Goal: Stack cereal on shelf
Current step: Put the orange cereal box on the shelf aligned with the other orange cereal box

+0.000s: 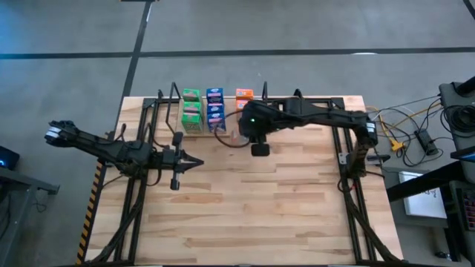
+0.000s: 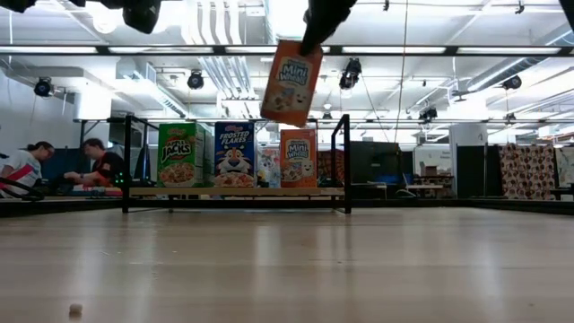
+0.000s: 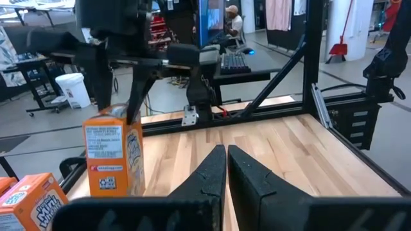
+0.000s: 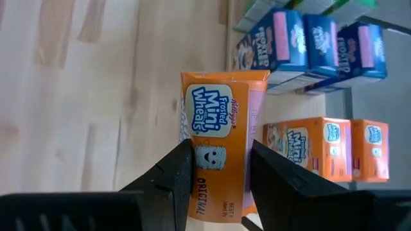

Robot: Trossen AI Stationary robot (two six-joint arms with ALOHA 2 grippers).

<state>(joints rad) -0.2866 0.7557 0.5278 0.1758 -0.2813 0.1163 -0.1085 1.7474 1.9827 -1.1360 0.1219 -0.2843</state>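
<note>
Bare light-wood desk (image 2: 287,265) fills the foreground of the low view, with one tiny crumb-like speck (image 2: 75,309) near its front edge. Right tool (image 4: 218,168) is clamped on an orange Mini-Wheats box (image 2: 291,82), its two fingers (image 4: 172,172) pressing the box's opposite sides near one end; the box hangs clear above the desk, slightly tilted, just in front of and above the shelf (image 2: 235,191). In the high view the right arm (image 1: 312,115) reaches in from the desk's right edge toward the middle of the far edge, covering the held box from above. Shelf sits along the far edge of the desk, a wood strip between black wire brackets (image 2: 341,161). On it, upright in rows: green boxes (image 1: 191,111) toward the left, blue boxes (image 1: 215,109) in the middle, and orange boxes (image 1: 244,94) toward the right; the right wrist view shows two orange boxes lined up behind one another. Left tool (image 3: 226,168) has its fingers pressed together, empty, hovering over the left-middle part of the desk, well apart from the shelf. Two people (image 2: 54,166) sit in the room beyond the desk's far left.
</note>
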